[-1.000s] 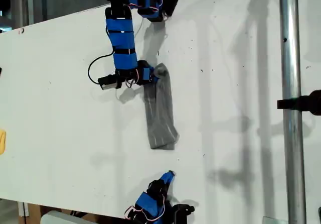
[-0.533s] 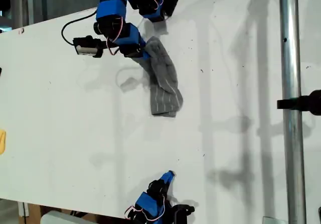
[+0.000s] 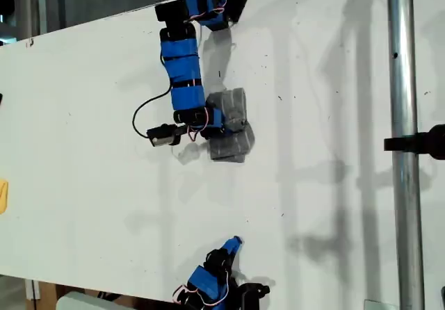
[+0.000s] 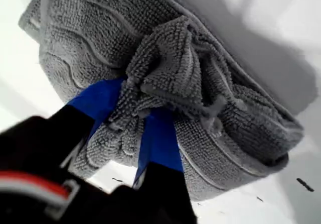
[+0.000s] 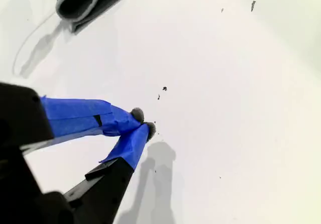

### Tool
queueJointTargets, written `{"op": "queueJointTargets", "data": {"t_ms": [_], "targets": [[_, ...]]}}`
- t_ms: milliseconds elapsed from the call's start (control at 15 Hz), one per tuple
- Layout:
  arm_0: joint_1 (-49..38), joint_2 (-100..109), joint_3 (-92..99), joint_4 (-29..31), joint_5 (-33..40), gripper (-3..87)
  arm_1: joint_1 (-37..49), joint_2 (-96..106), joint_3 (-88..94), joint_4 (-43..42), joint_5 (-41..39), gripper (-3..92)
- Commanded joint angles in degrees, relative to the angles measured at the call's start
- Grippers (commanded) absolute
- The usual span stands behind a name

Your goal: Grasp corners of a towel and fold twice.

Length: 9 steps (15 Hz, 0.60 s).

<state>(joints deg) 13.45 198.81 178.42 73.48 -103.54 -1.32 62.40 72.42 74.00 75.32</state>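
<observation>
A white table [image 3: 90, 136] filled most of the exterior view, seen from above, its far edge running at a slant across the top of that view and its near edge along the bottom. A vertical metal pole [image 3: 403, 115] stood toward the exterior view's right, with a black clamp [image 3: 424, 143] on it. Wide bare tabletop lay open on the exterior view's left of the arms, and more between the cloth and the pole.

The towel [image 3: 229, 126], grey with thin pale stripes, lay on the table a little above the middle of the exterior view. It was folded into a short, thick bundle, only slightly longer than wide, its longer side running from the far edge toward the near edge.

My first gripper [image 4: 133, 121] reached down from the far edge to the towel. Its blue-taped jaws were pinching a bunched corner [image 4: 170, 73] of the cloth, gathered above the folded layers.

My second gripper [image 5: 143, 123] sat near the table's near edge, well apart from the towel, over bare tabletop. Its blue tips were pressed together, with nothing between them.
</observation>
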Motion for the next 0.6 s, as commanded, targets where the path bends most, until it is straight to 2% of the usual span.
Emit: {"op": "queueJointTargets", "data": {"t_ms": [0,67,200,267,400,533], "targets": [[0.2,0.4,0.4,0.4,-0.2,-2.7,0.8,2.6,-3.5,-3.9,-2.6,32.6],[0.0,0.4,0.4,0.4,-0.1,-2.7,1.8,5.8,-3.3,-5.3,-4.9,38.8],[-0.5,0.4,0.4,0.4,-0.3,-2.6,4.5,17.4,-2.3,-12.9,-12.8,40.0],[-1.1,0.4,0.4,0.4,-0.2,-2.5,6.1,24.3,0.0,-17.5,-15.6,38.9],[-2.4,0.4,0.4,0.4,1.3,-2.4,9.3,37.6,7.7,-21.0,-17.1,35.6],[-3.8,0.4,0.4,0.4,2.5,-2.4,12.5,53.6,22.7,-21.9,-17.1,26.9]]}}
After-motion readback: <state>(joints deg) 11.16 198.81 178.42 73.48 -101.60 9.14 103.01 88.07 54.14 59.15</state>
